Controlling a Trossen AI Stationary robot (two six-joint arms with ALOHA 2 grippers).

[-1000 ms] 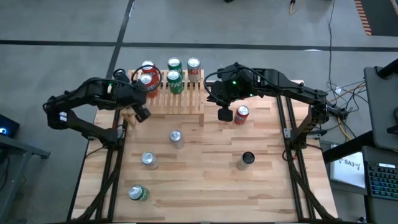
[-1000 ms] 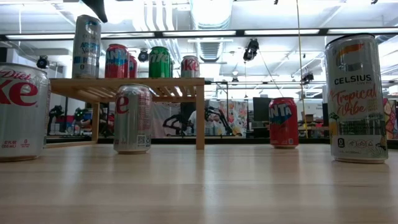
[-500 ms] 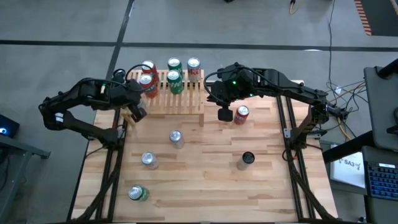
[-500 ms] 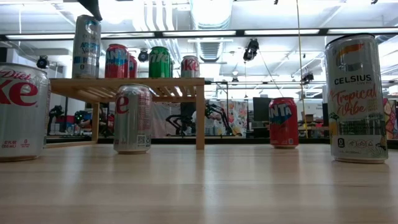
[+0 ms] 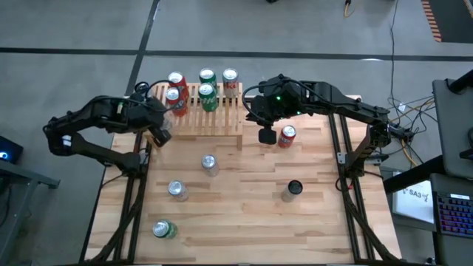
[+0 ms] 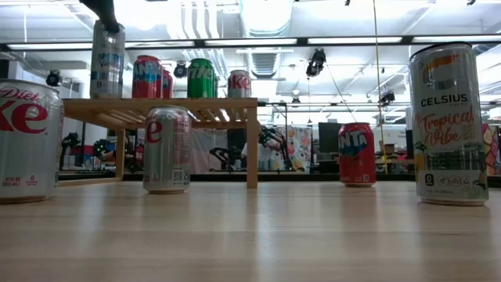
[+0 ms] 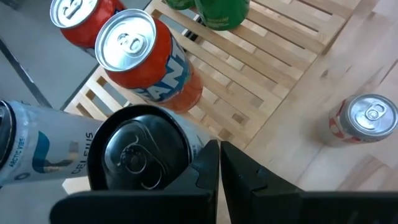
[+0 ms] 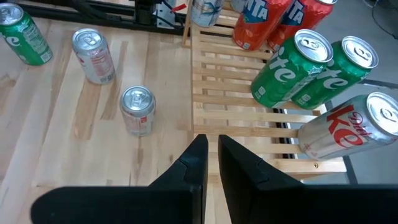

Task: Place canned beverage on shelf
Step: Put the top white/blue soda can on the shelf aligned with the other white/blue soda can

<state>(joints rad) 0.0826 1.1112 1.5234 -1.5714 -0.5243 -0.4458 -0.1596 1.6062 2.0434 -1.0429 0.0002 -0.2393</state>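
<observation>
The light-wood slatted shelf (image 5: 216,118) stands at the table's far middle. It carries two red cans (image 5: 174,94), two green cans (image 5: 208,93) and a silver-red can (image 5: 230,77). A tall pale can with a black top (image 7: 137,149) stands upright on the shelf's left front corner (image 6: 107,59). My left gripper (image 5: 160,134) is shut, with its fingertips (image 7: 217,163) right beside that can's top. My right gripper (image 5: 267,136) hovers shut over the table just off the shelf's right end, beside a red can (image 5: 287,134). My left gripper's shut fingers (image 7: 205,165) slant down from the table's left and stand close against the rim of the tall can's top (image 7: 186,146). I cannot tell whether they touch it. The can stands upright on the shelf.
Loose cans stand on the table: two silver ones (image 5: 209,162) (image 5: 177,190), a black-topped one (image 5: 293,188), and a green one standing near the front left (image 5: 164,230). Bare wood lies between them. In the low view, two cans (image 6: 448,125) (image 6: 27,141) stand close to the camera.
My left gripper has drawn back a little toward the table's left edge and sunk slightly, staying shut. The red can on the shelf that it partly covered from above now shows more fully. The tall can has stayed upright in place.
</observation>
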